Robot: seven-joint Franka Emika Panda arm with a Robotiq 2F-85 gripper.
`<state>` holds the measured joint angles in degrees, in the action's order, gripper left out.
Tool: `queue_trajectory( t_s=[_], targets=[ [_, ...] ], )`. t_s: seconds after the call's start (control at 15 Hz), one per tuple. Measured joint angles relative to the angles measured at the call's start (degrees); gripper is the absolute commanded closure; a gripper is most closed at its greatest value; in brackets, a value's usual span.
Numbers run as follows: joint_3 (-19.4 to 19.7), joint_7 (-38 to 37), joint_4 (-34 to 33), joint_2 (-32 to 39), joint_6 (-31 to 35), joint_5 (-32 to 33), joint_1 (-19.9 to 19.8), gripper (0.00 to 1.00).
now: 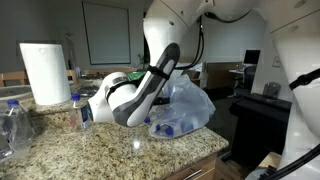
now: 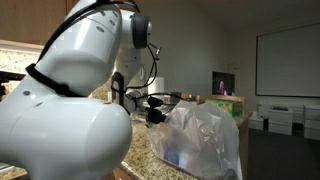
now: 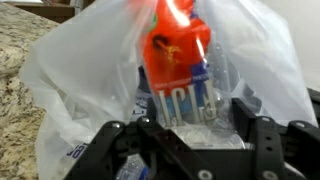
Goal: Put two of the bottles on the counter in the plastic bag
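Observation:
In the wrist view my gripper (image 3: 190,130) is open around a clear bottle (image 3: 178,70) with an orange label and white letters. The bottle is at the mouth of the translucent plastic bag (image 3: 80,90). The bag lies on the granite counter in both exterior views (image 1: 190,105) (image 2: 205,140), with blue-labelled things showing dimly inside. Two more clear bottles stand on the counter to the bag's left, a small one with a blue cap (image 1: 77,112) and one at the frame edge (image 1: 14,125). The gripper (image 2: 155,112) reaches to the bag's side.
A paper towel roll (image 1: 44,72) stands at the back of the counter (image 1: 110,155). The arm's white and black links cover the middle of the counter. The counter's front edge drops off just past the bag. Office desks and chairs lie beyond.

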<state>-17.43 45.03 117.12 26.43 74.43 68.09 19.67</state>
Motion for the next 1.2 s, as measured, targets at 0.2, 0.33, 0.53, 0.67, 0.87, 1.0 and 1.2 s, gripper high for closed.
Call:
queue_trajectory(
  t_s=[0.2, 0.33, 0.53, 0.67, 0.87, 1.0, 1.2],
  targets=[
    [-0.1, 1.3, 0.2, 0.0, -0.1, 1.7, 0.0, 0.0],
    [-0.1, 2.1, 0.2, 0.0, -0.1, 2.5, 0.0, 0.0],
    [-0.2, 2.3, 0.2, 0.0, -0.1, 2.6, 0.0, 0.0],
    [-0.3, 2.3, 0.1, 0.0, -0.1, 2.6, 0.0, 0.0],
    [-0.5, 2.5, -1.2, 0.0, -0.1, 1.0, -0.2, 0.0],
    [-0.8, 2.9, -3.4, -0.1, -0.1, -2.3, -0.5, 0.0],
    [-1.1, 4.2, -8.6, -0.1, -0.1, -10.1, -1.1, 0.0]
  ],
)
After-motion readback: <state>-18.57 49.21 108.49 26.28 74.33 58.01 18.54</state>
